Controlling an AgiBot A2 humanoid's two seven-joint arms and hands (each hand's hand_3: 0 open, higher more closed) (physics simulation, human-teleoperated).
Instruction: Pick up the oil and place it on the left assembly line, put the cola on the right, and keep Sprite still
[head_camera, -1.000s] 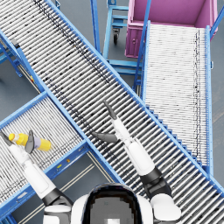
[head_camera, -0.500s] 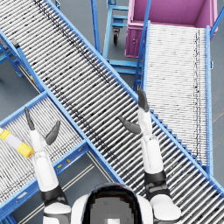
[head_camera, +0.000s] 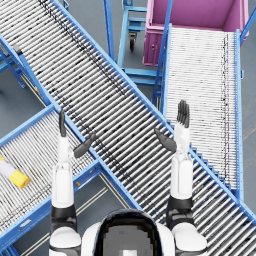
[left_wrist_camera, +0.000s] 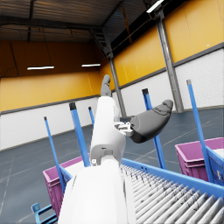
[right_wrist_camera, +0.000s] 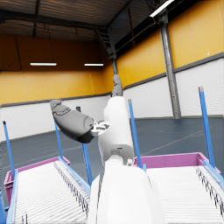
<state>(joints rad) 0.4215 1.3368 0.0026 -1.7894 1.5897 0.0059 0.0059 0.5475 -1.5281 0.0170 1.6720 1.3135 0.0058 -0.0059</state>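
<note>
- Left hand (head_camera: 65, 145), right hand (head_camera: 179, 132): spread, empty.
- Yellow-capped bottle (head_camera: 12, 173), probably the oil, lies on the left conveyor (head_camera: 35, 142): likely rigid, slick; grasp mid-body.

The roller conveyors (head_camera: 100, 95) are viewed steeply from above by the head camera, at some height, with the left hand (head_camera: 64, 146) and the right hand (head_camera: 180, 134) reaching up from the bottom edge. Each wrist camera is carried on its own forearm and is aimed along it, nearly level, toward the warehouse walls (right_wrist_camera: 192, 87); that arm's hand is seen very close. A purple bin (head_camera: 152, 47) and blue-railed rollers are caught in all three views.
</note>
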